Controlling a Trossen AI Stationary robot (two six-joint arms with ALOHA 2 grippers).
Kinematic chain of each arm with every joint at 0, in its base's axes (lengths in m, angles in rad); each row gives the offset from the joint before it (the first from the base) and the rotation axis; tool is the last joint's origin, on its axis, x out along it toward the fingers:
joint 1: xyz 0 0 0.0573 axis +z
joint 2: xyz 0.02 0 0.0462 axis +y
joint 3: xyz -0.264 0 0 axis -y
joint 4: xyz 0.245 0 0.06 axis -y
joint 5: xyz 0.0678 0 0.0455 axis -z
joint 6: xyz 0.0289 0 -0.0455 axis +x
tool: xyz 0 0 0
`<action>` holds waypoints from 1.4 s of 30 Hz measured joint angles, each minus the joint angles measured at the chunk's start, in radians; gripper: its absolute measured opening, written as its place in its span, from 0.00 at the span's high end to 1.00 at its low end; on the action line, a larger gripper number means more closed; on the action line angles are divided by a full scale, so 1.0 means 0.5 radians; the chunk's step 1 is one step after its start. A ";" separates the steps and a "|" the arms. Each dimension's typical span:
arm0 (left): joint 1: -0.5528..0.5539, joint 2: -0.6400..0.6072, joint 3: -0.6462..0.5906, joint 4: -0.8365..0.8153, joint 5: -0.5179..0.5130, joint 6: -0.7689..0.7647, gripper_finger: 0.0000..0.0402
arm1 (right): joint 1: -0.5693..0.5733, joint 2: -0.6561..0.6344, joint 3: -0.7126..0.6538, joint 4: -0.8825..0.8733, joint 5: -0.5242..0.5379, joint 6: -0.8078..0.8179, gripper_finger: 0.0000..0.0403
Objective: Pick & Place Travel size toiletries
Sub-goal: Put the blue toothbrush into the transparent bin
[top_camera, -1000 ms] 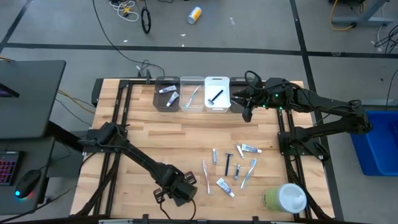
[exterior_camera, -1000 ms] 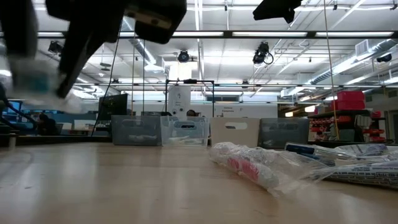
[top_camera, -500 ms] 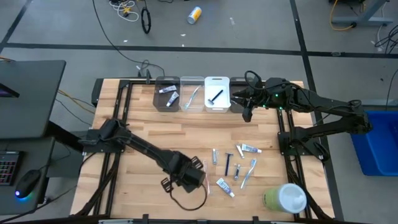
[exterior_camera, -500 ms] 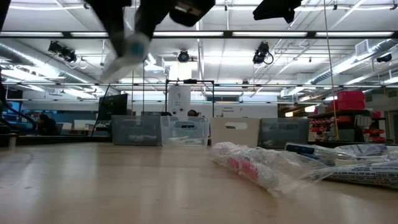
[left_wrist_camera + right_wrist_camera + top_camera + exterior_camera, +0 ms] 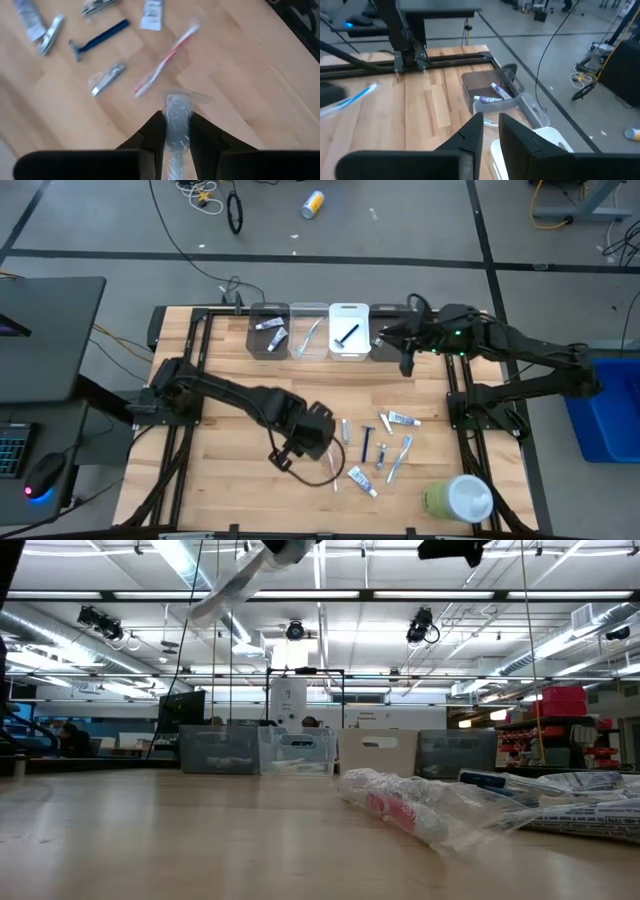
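Left gripper [image 5: 177, 131] raised above table [image 5: 230, 395], clamping what looks like a wrapped toothbrush [image 5: 176, 120].

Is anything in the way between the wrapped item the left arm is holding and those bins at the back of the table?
Nothing visible. The left gripper holds a wrapped toothbrush in the air, and the bare table lies between it and the bins. The loose toiletries lie off to the right. The right gripper hovers beside the rightmost bin.
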 joint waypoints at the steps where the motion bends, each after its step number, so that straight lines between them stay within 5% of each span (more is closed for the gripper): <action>1: 0.022 -0.010 0.000 0.013 -0.004 -0.004 0.81 | 0.000 -0.037 0.000 0.009 0.001 -0.005 0.86; 14: 0.329 -0.130 -0.002 0.150 -0.124 -0.009 0.81 | 0.002 -0.459 0.000 0.003 -0.422 -0.120 0.98; 31: 0.835 -0.422 0.008 0.607 -0.258 -0.117 0.82 | 0.000 -0.495 0.000 0.009 -0.434 -0.127 0.99; 42: 1.206 -0.433 0.006 0.868 -0.143 -0.509 0.81 | 0.000 -0.451 0.000 0.009 -0.396 -0.125 0.99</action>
